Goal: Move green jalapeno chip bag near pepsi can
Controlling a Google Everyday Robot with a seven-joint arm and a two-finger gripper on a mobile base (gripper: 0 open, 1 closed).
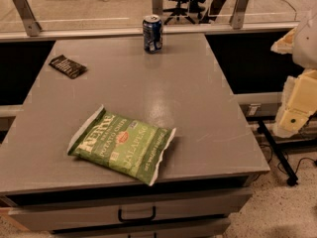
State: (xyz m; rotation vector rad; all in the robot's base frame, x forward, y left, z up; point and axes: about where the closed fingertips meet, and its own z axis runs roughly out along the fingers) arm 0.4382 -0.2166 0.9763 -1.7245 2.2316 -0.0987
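green jalapeno chip bag (121, 145) front, tool (295, 114) far right

Grey table (198, 113) bears green jalapeno chip bag (121, 145) at front; pepsi can (152, 33) upright at back; dark wrapper (68, 66) back-left; gripper (294, 115) off its right side.

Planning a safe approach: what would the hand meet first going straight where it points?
The hand, right of the table, seems to point downward, so probably the floor; depth is unclear.
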